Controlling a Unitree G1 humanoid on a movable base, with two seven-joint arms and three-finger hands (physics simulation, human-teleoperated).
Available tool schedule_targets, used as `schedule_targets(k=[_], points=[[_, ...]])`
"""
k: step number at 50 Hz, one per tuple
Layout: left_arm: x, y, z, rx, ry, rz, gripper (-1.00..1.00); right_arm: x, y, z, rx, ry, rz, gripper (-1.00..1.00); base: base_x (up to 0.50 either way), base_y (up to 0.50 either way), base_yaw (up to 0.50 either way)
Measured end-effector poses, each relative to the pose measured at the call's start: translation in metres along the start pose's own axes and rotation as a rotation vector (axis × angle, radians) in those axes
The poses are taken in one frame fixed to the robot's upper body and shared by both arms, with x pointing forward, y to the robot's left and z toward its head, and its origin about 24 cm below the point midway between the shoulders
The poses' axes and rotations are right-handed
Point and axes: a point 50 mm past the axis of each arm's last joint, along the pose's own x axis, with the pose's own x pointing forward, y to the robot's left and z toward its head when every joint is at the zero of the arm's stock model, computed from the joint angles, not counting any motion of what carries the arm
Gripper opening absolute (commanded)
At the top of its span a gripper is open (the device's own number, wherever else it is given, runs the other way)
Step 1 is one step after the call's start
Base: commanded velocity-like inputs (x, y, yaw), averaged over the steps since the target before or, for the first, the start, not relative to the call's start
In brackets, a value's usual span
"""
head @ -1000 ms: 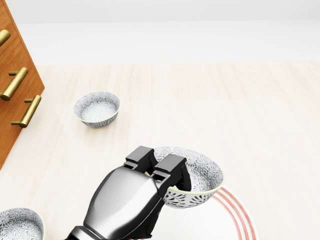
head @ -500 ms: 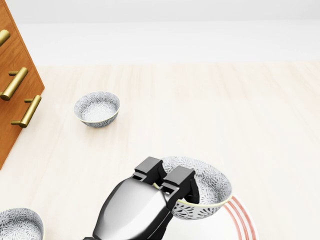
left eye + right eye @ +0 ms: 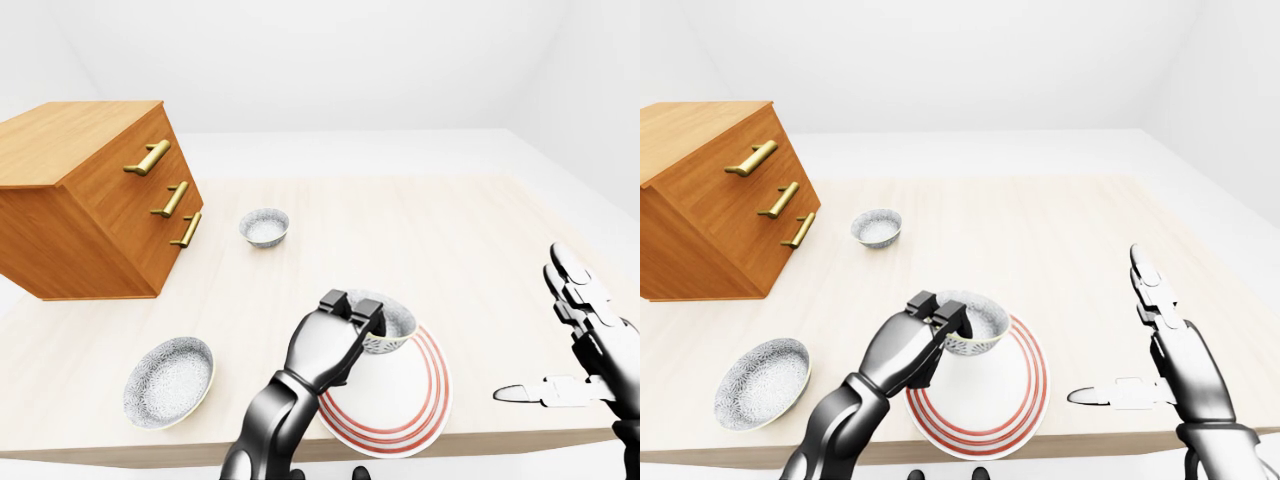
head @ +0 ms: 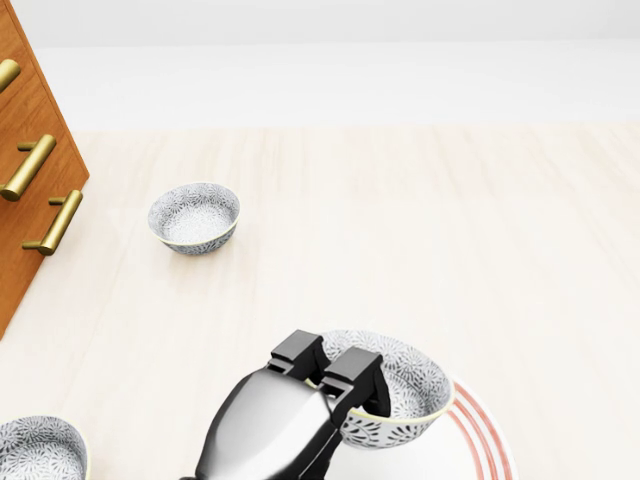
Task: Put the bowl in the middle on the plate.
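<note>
Left robot hand [image 3: 352, 312] clenched on the left rim of the bowl [image 3: 392, 328]. The bowl is over the plate's [image 3: 405, 405] upper-left part; contact cannot be told. Right robot hand [image 3: 585, 345] spread open, well apart. On the table [image 3: 470, 250]: small bowl [image 3: 264, 227] near the drawer chest [image 3: 90, 210], wide bowl [image 3: 168, 382] lower left.

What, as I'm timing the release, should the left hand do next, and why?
Probably ease the grey-patterned ceramic bowl down toward the centre of the red-ringed white plate: the left hand grips its rim over the plate's upper-left part in the left-eye view; contact isn't clear.
</note>
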Motion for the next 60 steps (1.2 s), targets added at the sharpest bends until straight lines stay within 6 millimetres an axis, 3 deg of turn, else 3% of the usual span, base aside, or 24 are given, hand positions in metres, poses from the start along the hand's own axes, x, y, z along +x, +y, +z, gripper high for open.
schedule_targets(k=[26, 60], points=[[0.003, -0.021, -0.011, -0.019, 0.03, -0.031, -1.0, 0.0, 0.0, 0.001, -0.004, -0.004, 0.0, 1.0, 0.0, 0.0, 0.0], [0.002, -0.032, -0.002, -0.043, 0.0, -0.042, -1.0, 0.001, 0.001, -0.002, 0.003, 0.008, 0.005, 1.0, 0.0, 0.0, 0.0]])
